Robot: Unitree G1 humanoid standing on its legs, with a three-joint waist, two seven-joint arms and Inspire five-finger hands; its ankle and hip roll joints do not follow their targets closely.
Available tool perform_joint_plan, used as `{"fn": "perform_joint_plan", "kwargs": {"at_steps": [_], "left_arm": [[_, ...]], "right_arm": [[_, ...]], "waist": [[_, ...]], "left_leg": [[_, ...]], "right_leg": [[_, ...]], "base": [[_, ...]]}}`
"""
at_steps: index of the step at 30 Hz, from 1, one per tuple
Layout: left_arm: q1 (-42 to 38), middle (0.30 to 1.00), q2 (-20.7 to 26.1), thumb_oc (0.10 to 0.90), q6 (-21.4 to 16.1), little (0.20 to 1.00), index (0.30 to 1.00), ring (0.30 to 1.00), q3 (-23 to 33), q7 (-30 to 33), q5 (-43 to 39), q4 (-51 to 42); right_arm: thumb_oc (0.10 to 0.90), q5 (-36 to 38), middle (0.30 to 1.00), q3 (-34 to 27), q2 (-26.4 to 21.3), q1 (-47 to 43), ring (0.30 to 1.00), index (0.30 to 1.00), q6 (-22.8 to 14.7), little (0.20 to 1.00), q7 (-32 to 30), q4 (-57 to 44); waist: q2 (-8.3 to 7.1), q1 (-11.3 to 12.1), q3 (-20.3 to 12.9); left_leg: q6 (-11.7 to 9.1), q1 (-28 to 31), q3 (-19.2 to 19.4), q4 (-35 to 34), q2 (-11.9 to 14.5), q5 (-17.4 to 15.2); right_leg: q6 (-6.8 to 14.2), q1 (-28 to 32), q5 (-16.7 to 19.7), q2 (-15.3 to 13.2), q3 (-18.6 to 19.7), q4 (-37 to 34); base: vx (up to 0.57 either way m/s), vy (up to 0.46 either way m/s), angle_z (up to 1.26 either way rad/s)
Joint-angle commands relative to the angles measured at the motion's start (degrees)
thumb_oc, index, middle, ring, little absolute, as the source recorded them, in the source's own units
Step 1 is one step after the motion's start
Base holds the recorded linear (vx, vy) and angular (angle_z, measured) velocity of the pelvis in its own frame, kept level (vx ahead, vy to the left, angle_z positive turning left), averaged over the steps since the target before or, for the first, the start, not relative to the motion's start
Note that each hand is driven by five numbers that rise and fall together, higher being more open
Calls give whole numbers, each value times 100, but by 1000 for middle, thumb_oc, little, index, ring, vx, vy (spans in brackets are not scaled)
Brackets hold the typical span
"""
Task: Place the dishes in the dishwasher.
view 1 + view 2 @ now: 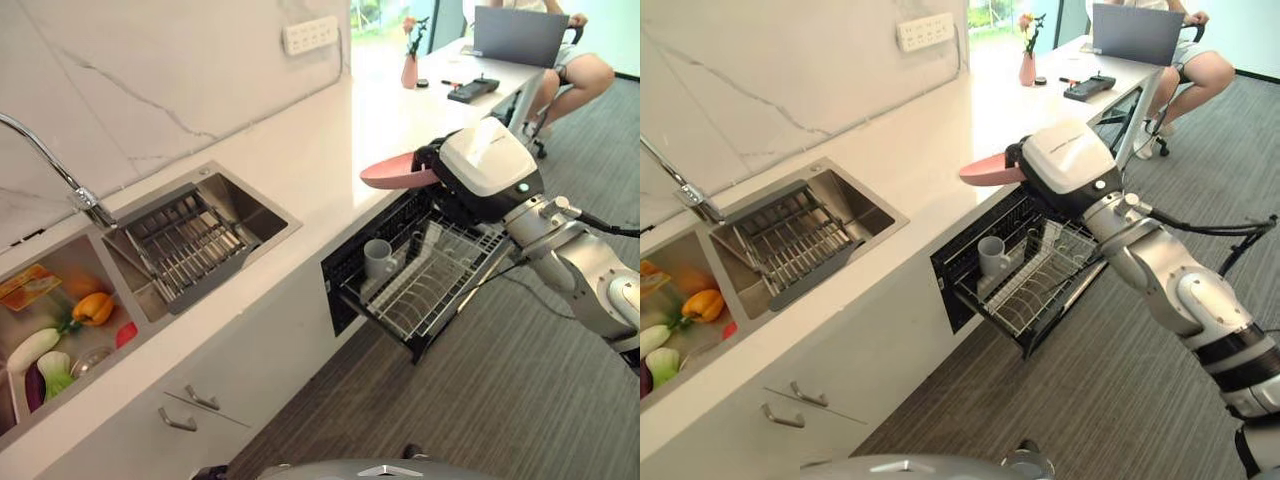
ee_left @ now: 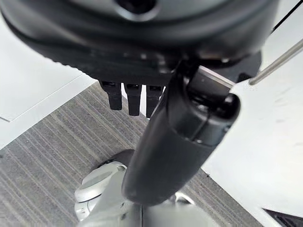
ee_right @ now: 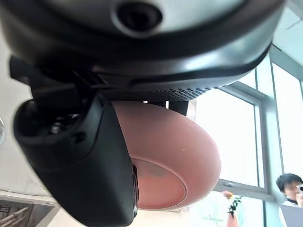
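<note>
Right eye view gives us the clearest count: one pink bowl (image 1: 992,170), one grey mug (image 1: 991,257), one pulled-out dishwasher rack (image 1: 1040,290). We see the right hand (image 1: 1065,160) holding the bowl above the counter edge, over the open dishwasher drawer; the right wrist view shows the thumb (image 3: 90,161) curled against the bowl's underside and the fingers closed over its rim, so the grip is firm. The single mug stands upright at the back of the wire rack, well apart from the bowl. On the counter (image 1: 300,170) we count two sink basins: one holds a metal drying rack (image 1: 185,240), the other holds vegetables (image 1: 92,308). One faucet (image 1: 45,160) arches over them. The left hand (image 2: 184,137) hangs above the carpeted floor, its fingers straight and holding nothing. One person (image 1: 570,65) sits at a laptop (image 1: 520,35) beyond a pink vase (image 1: 409,70).
</note>
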Motion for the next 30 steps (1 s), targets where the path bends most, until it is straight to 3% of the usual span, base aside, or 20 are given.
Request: {"fn": "perform_joint_plan", "kwargs": {"at_steps": [1, 8, 15, 21, 24, 30], "left_arm": [[-162, 900, -174, 800, -37, 900, 900, 900, -407, -72, -34, 138], [-286, 900, -272, 800, -76, 900, 900, 900, -626, -202, 75, -35], [-274, 900, -270, 800, -91, 900, 900, 900, -707, -212, -58, -261], [-171, 900, -222, 800, -62, 900, 900, 900, -768, -194, -29, -182], [-104, 900, -168, 800, -62, 900, 900, 900, -824, -218, 140, -5], [-170, 900, -87, 800, -77, 900, 900, 900, -901, -208, 39, -48]], "right_arm": [[400, -142, 300, -581, 75, -49, 300, 300, -83, 300, -406, -637], [400, -363, 300, -1236, -102, 1422, 300, 300, -92, 300, -424, -431], [400, -681, 300, -1340, 193, 2189, 300, 300, 137, 300, -522, 420], [400, -690, 300, -1127, 540, 2168, 300, 300, 390, 300, -725, 1638], [400, -665, 300, -643, 680, 1793, 300, 300, 432, 300, -753, 2601], [400, -547, 300, -248, 735, 1226, 300, 300, 525, 300, -767, 3143]], "waist": [[-317, 155, -296], [-260, -144, -329], [-305, -160, -308], [-324, -48, -239], [-313, 74, -217], [-305, 225, -43]], "left_leg": [[6, -217, 49, 43, -130, -80], [-78, -64, 197, -512, -42, 159], [-34, -104, 169, -714, -157, 127], [11, -166, 66, -794, -245, 111], [3, -227, -113, -869, -336, 25], [12, -499, -265, -832, -402, 52]], "right_leg": [[437, 566, -628, -278, -286, -577], [432, 510, -634, -175, -362, -577], [462, 426, -546, -264, -438, -577], [480, 395, -507, -328, -519, -577], [549, 354, -538, -407, -533, -577], [556, 187, -485, -501, -604, -577]], "base": [[24, -79, 0], [42, -21, 6], [15, 11, 1], [21, 34, 7], [95, 53, 21], [-27, 21, 17]]}}
